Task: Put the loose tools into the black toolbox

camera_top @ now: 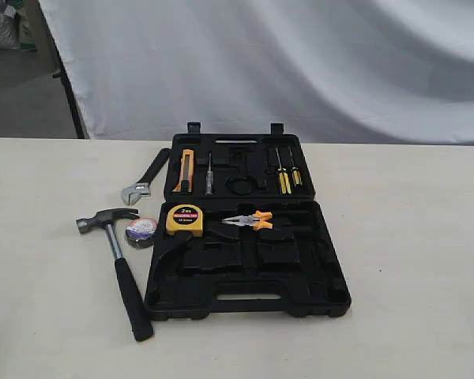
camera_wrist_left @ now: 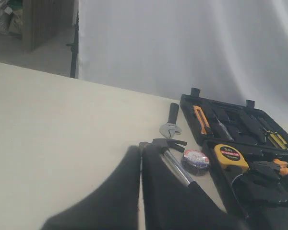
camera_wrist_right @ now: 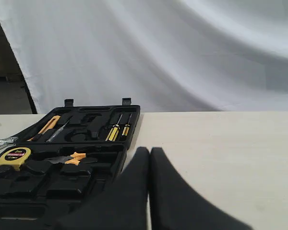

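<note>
The black toolbox [camera_top: 316, 272] lies open on the table, its two halves flat. Left of it lie the claw hammer [camera_top: 122, 264], the adjustable wrench [camera_top: 144, 178] and the small dark tape roll [camera_top: 141, 230]. The left wrist view shows the hammer [camera_wrist_left: 175, 167], the wrench [camera_wrist_left: 172, 122], the tape roll [camera_wrist_left: 196, 161] and the toolbox [camera_wrist_left: 240, 108] beyond my left gripper [camera_wrist_left: 140, 149], which is shut and empty, above the table short of the hammer head. My right gripper [camera_wrist_right: 150, 151] is shut and empty too, hovering right of the toolbox [camera_wrist_right: 127, 139]. Neither arm appears in the exterior view.
Inside the case sit a yellow tape measure [camera_top: 184, 219], orange-handled pliers [camera_top: 251, 220], an orange knife [camera_top: 186, 169] and yellow-handled screwdrivers [camera_top: 287, 175]. A white cloth backdrop [camera_top: 300, 63] hangs behind the table's far edge. Bare tabletop [camera_top: 411, 221] stretches right of the case.
</note>
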